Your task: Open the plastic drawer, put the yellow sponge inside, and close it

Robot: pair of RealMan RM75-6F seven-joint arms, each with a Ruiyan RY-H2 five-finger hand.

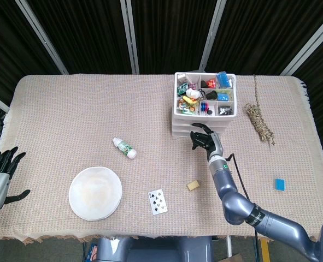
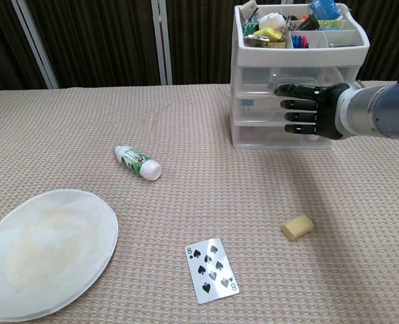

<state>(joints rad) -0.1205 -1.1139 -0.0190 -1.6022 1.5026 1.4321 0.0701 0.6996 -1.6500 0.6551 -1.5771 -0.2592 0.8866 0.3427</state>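
The clear plastic drawer unit [image 1: 182, 126] [image 2: 253, 108] stands at the back right, drawers closed, with a tray of small items on top. My right hand [image 1: 204, 139] [image 2: 306, 110] is at its front with fingers stretched out across the middle drawer fronts, holding nothing. Whether the fingers hook a handle I cannot tell. The yellow sponge [image 1: 193, 185] [image 2: 298, 227] lies on the cloth, nearer than that hand. My left hand [image 1: 0, 174] hangs off the table's left edge with fingers spread and empty.
A small white bottle [image 1: 124, 148] lies left of centre. A white plate [image 1: 95, 192] and a playing card [image 1: 157, 201] sit near the front edge. A coil of rope [image 1: 259, 121] and a blue block [image 1: 279, 184] lie on the right.
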